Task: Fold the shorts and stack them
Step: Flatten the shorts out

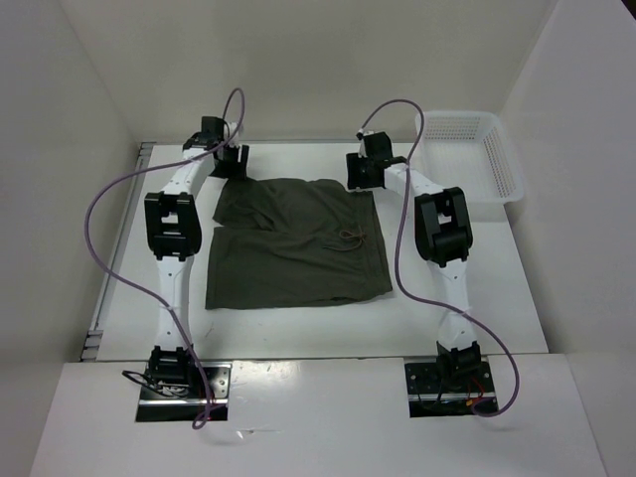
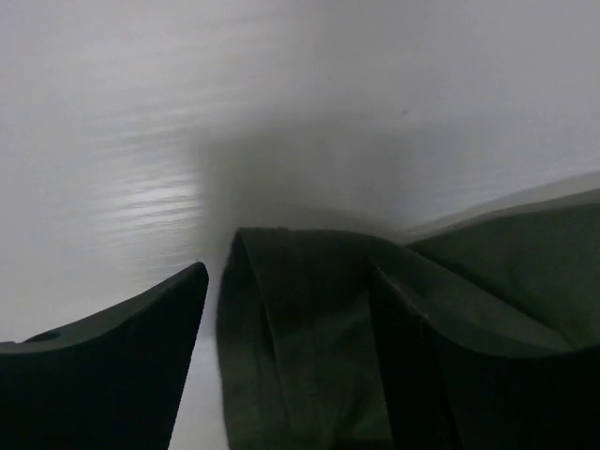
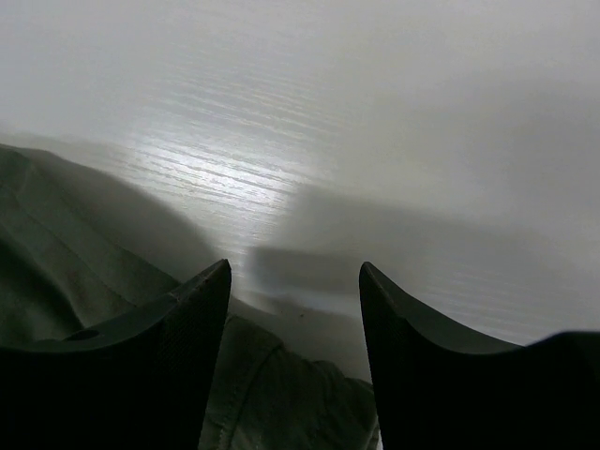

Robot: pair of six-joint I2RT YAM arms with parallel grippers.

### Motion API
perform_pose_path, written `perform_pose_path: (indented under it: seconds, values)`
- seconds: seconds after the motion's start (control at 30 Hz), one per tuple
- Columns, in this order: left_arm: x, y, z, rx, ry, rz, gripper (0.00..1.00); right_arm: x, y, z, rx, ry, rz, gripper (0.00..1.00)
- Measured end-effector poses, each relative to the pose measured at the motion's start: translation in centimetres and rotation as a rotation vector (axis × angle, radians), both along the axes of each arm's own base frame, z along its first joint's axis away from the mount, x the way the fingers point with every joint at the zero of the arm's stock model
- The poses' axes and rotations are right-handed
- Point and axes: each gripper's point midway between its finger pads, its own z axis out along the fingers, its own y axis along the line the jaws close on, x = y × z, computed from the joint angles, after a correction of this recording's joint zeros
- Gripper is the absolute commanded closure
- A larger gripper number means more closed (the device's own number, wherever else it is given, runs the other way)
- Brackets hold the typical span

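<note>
Right up close: left gripper (image 2: 289, 281) fingers apart, a fold of the shorts (image 1: 293, 248) loose between; right gripper (image 3: 295, 267) likewise parted, gripping nothing. Lies mid table (image 1: 477, 298), long axis left to right, far corners at both fingertips, arms equally near.

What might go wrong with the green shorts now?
1. A fold of the shorts sits between the open fingers of the left gripper. If it lifts, the cloth might snag and the fold could come undone.
2. The right gripper is open over the other far corner and may drag it too.
3. The layers look uneven, so the next fold might turn out crooked.
</note>
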Motion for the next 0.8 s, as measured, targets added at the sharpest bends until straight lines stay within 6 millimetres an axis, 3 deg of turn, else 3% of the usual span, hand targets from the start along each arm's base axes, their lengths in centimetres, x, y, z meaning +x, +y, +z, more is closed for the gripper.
perform_pose_path:
  seconds: [0.07, 0.13, 0.23, 0.27, 0.43, 0.5, 0.6, 0.8]
  values:
    - [-0.6, -0.7, -2.5, -0.005, 0.053, -0.014, 0.23, -0.1, 0.0, -0.5, 0.007, 0.023, -0.015, 0.37]
    - [-0.3, -1.0, -2.7, -0.007, 0.046, -0.023, 0.23, -0.3, -0.2, -0.9, 0.007, 0.041, -0.031, 0.37]
    - [-0.4, -1.2, -2.8, -0.015, 0.051, -0.029, 0.35, -0.4, -0.5, -0.8, 0.003, 0.051, -0.048, 0.34]
    - [-0.5, -1.4, -2.9, -0.020, 0.054, -0.032, 0.41, -0.6, -0.8, -0.8, 0.003, 0.056, -0.050, 0.34]
    - [-0.8, -2.1, -3.0, -0.045, 0.064, -0.049, 0.89, -3.7, -1.3, -0.6, 0.045, 0.121, 0.010, 0.31]
    - [-0.8, -2.4, -3.0, -0.057, 0.066, -0.059, 0.98, -4.5, -1.1, -0.4, 0.071, 0.136, 0.043, 0.31]
    - [-0.8, -2.6, -3.0, -0.059, 0.064, -0.067, 1.00, -5.4, -0.9, -0.5, 0.085, 0.149, 0.085, 0.39]
    - [-1.0, -2.8, -3.0, -0.067, 0.064, -0.074, 1.00, -6.2, -0.9, -0.6, 0.065, 0.150, 0.172, 0.24]
